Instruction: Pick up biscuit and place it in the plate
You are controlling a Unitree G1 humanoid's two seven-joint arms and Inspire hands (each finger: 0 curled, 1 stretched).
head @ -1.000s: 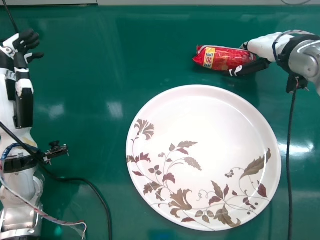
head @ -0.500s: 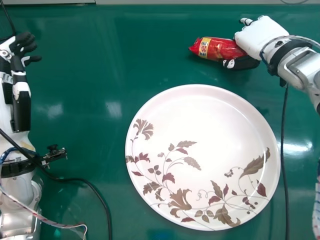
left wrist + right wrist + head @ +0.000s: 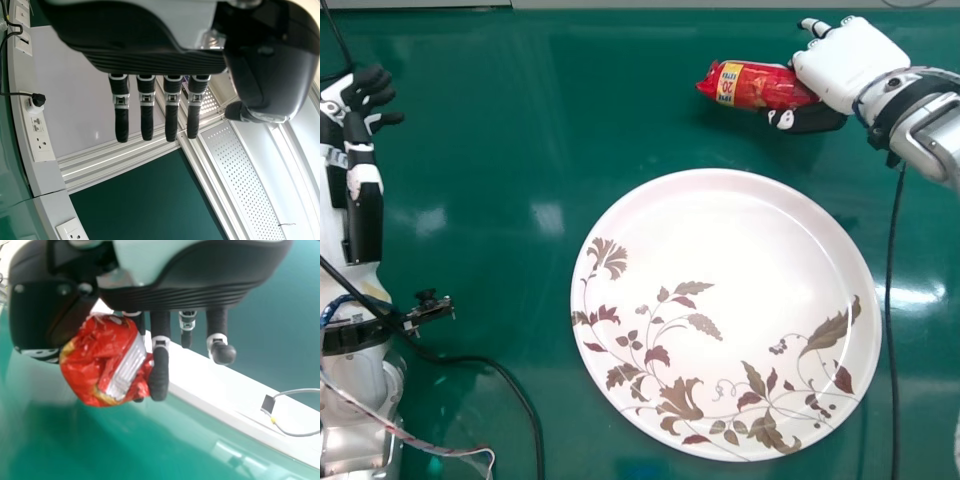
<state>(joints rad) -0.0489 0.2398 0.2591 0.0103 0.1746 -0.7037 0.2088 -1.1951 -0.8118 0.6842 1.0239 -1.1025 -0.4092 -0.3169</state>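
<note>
Packet of biscuits [image 3: 760, 86], red crinkly plastic w/ yellow label, is pinched btwn thumb & fingers of my white-and-black R hand [image 3: 848, 65], beyond round white leaf-patterned plate [image 3: 740, 225]. Glossy green tabletop [image 3: 490, 260] runs btwn pkt & far rim, wide to L. Pkt's long axis approx sideways, free end pointing L. Black-and-white L hand [image 3: 362, 92] at L side, fingers straight.

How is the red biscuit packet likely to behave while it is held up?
The red packet is probably light and easily dented, as its thin wrapper creases. Its glossy film could let it slip between the right hand's thumb and fingers. It likely stays fairly straight, since its free end doesn't sag.
</note>
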